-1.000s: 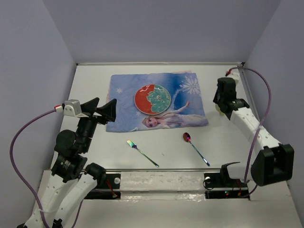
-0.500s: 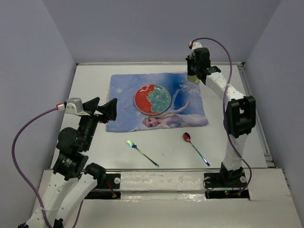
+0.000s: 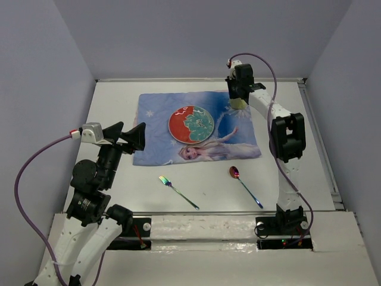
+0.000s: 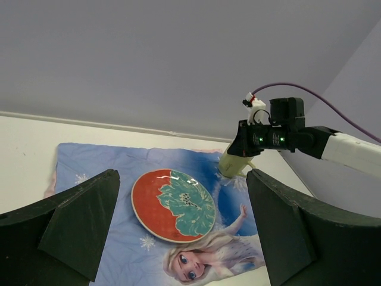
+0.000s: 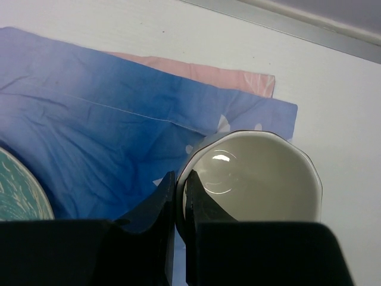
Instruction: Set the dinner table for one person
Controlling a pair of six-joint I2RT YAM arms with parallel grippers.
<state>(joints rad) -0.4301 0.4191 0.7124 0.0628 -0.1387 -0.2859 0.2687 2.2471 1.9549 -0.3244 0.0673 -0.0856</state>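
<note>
Okay, quick pass. My right gripper [image 5: 180,182] is pinched nearly shut on the rim of a pale cup [image 5: 257,179], one finger outside the wall and one inside. The cup is upright and empty, at the far right corner of the blue printed placemat [image 3: 156,119], partly over the cloth and partly over bare white tabletop. I can't tell whether its base touches down or hangs just above.

My left gripper [image 3: 127,133] is spread wide with nothing between the fingers. It hangs over the left side of the dinner table [image 3: 116,98], just beside the placemat's near left corner and pointing across toward the plate.

The dinner table fills the floor of the lavender-walled box, and the placemat lies flat on its far middle. A red and teal plate [image 3: 191,124] sits on the placemat, left of centre. A fork [image 3: 177,192] and a spoon [image 3: 245,184] lie on the bare table nearer me, apart from each other and off the cloth, the fork left of the spoon.
</note>
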